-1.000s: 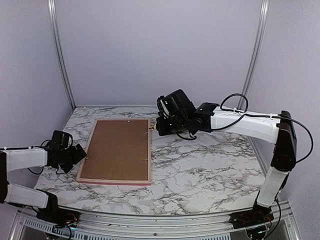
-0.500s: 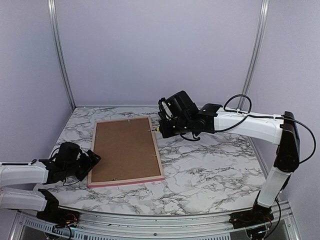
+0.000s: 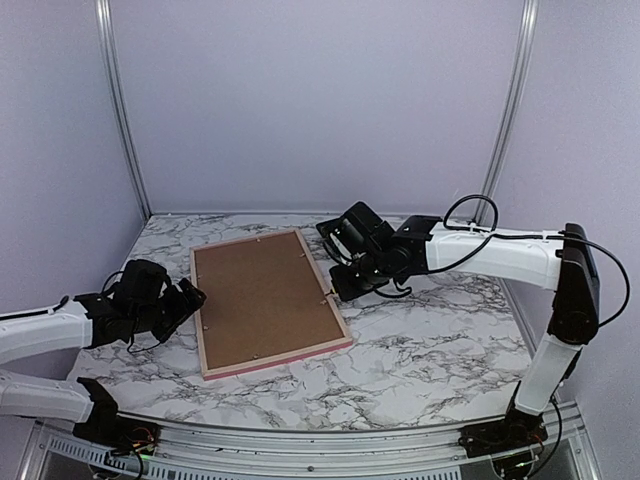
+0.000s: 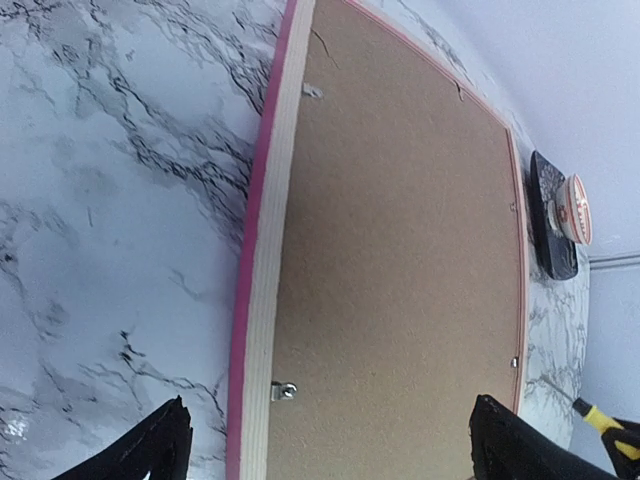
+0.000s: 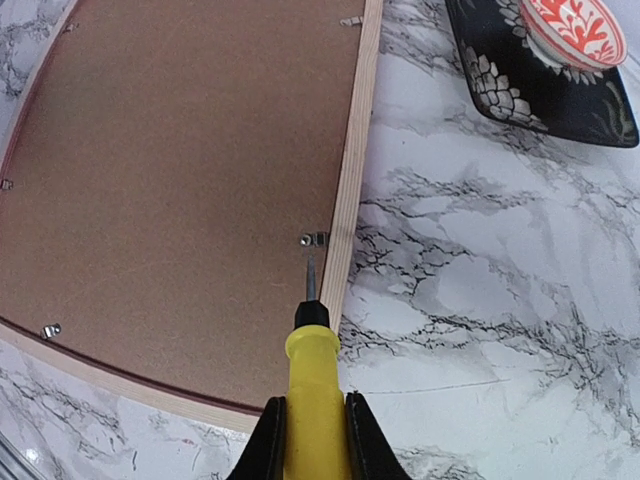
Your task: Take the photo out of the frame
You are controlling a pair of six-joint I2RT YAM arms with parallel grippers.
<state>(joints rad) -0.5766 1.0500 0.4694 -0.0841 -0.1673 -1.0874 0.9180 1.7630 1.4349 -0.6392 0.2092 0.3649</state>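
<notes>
A large, thin rectangular picture frame (image 3: 278, 359) with a pale wooden border is laid face down on the white, grey-veined marble-patterned table (image 3: 430, 340), left of centre in the top view and turned at a slant. Its plain brown fibreboard backing board (image 3: 265, 295) is seated inside the border and faces up, so the photo is hidden and no part of it can be seen.

The right gripper (image 3: 347, 279) is placed at the frame's right edge, about midway along it. In the right wrist view its jaws (image 5: 315, 440) are seen clamped on the handle of a yellow-handled screwdriver (image 5: 312, 375). The thin metal shaft is pointed at a small metal clip (image 5: 313, 239) on the inner edge of the wooden border. The tip is just short of the clip; whether it is touching cannot be told.

The left gripper (image 3: 183, 303) is held just beside the frame's left edge, low over the table, with its jaws spread wide and nothing between them. In the left wrist view the two black fingertips (image 4: 150, 455) are seen at the bottom corners, with the frame's pale wooden side (image 4: 262, 250) running up between them.

A dark patterned plate (image 5: 500, 85) carrying a red-and-white patterned bowl (image 5: 570, 28) is seen at the upper right of the right wrist view, apart from the frame.
</notes>
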